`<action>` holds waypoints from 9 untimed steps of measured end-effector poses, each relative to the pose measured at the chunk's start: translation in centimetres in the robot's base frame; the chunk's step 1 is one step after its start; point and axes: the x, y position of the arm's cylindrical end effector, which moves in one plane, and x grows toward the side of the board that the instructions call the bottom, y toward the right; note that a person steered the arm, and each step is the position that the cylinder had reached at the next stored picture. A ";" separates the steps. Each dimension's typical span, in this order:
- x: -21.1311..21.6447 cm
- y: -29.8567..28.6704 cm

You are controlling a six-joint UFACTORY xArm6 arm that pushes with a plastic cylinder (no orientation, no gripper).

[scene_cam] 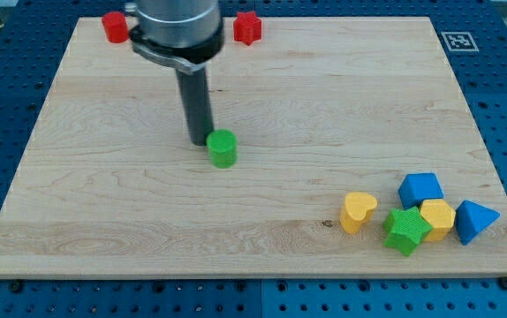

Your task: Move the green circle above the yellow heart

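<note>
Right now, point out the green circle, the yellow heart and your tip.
green circle (223,148), camera view, its side
yellow heart (358,212), camera view, its middle
my tip (199,141), camera view, rod's lower end

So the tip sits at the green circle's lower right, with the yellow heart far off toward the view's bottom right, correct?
Not quite: in the camera view my tip sits at the green circle's upper left. The yellow heart is indeed far off toward the view's bottom right.

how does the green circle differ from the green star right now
The green circle is a plain round block standing alone mid-board, with my tip right at its upper-left side. The green star is pointed and sits packed among the yellow and blue blocks near the view's bottom right, far from my tip. Both are green.
</note>
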 end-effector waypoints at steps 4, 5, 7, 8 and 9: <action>6.8 4.5; 7.7 4.5; 10.8 1.6; 10.8 1.7; 10.8 4.4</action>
